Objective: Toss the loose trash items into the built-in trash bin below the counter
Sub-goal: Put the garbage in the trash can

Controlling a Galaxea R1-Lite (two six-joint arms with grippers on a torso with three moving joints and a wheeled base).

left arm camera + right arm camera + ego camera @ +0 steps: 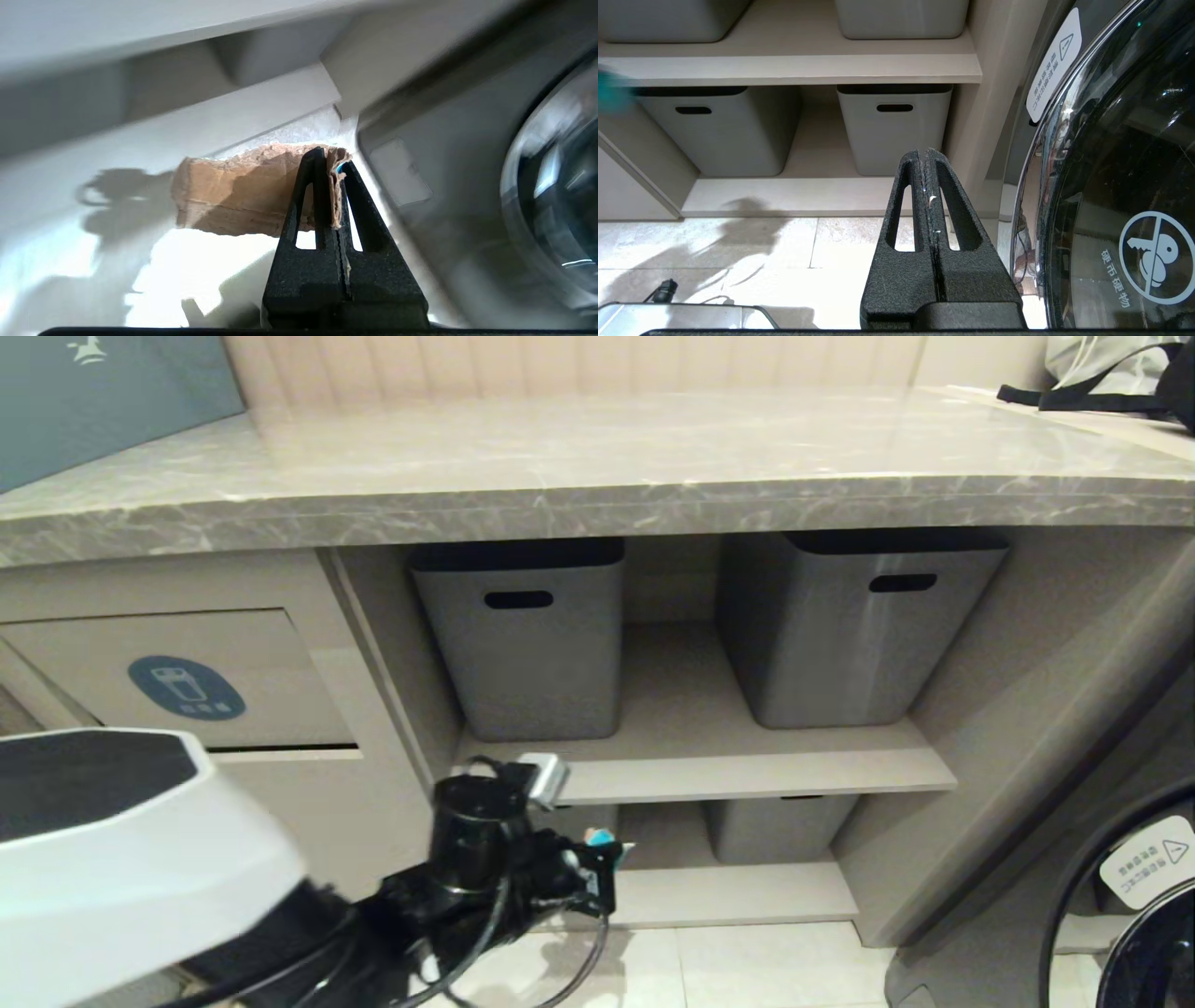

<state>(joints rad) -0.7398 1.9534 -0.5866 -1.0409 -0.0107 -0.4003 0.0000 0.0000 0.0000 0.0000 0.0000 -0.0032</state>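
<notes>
One left end effector (337,170) clamping brown strip (243,193), teal end visible in all views

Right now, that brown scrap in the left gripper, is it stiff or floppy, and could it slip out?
The brown scrap looks thin, creased and ragged-edged, so probably light and bendy. It juts sideways without drooping, suggesting some stiffness. The left gripper pinches only one edge, so it might slip.

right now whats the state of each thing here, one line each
left gripper: shut on the brown strip
brown strip: held off the floor, teal end at the jaws
right gripper: shut, empty
trash bin flap: closed
grey tubs: upright on the shelves
washer door: closed
</notes>
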